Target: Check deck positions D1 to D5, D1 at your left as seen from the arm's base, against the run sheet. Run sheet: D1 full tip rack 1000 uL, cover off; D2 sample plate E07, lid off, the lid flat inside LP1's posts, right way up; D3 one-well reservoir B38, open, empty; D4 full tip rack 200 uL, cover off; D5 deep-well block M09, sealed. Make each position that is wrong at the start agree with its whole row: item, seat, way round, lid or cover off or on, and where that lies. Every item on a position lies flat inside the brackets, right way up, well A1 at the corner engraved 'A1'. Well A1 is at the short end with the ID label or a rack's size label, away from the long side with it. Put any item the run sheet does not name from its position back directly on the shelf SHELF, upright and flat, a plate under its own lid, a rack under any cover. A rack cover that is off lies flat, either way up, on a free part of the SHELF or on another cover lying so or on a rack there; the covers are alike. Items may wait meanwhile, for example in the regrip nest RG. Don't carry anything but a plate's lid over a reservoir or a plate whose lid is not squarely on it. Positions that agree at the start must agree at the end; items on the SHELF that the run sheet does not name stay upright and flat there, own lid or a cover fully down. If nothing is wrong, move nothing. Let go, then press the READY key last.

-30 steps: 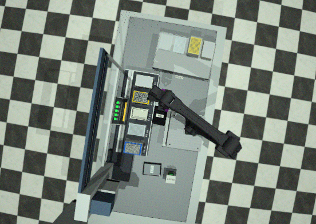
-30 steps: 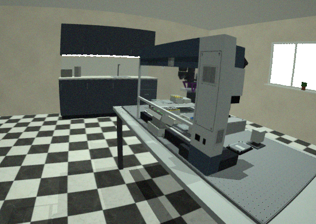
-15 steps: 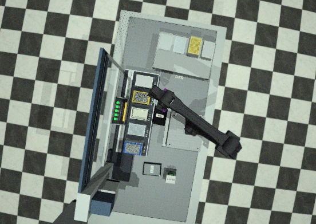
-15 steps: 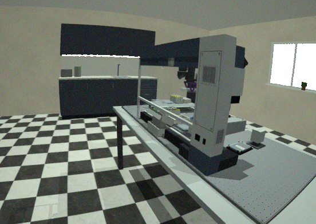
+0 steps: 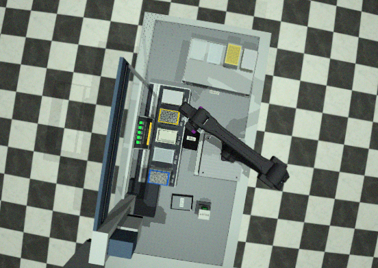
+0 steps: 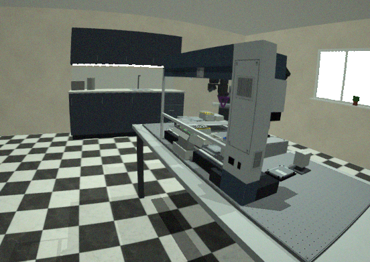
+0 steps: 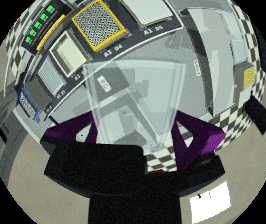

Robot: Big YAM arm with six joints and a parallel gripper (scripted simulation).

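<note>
My gripper [image 7: 134,111] is shut on a clear rack cover [image 7: 133,99] and holds it in the air beside the deck row, next to D4; it also shows in the top view [image 5: 196,119] and behind the machine housing [image 6: 224,100]. On the deck, the blue-framed tip rack [image 5: 159,177] sits at D1 and a clear plate [image 5: 163,155] at D2. The cream reservoir [image 5: 166,135] is at D3, the yellow-framed tip rack [image 5: 169,116] stands uncovered at D4, and a white-topped block [image 5: 172,96] is at D5.
The shelf [image 5: 220,64] at the far end carries three pale items and a yellow rack [image 5: 233,54]. A black pad [image 5: 191,140] lies beside D3. The regrip nest [image 5: 182,201] is this pad, and the key box [image 5: 203,210] stands near D1. The tall housing [image 6: 249,115] blocks the side view.
</note>
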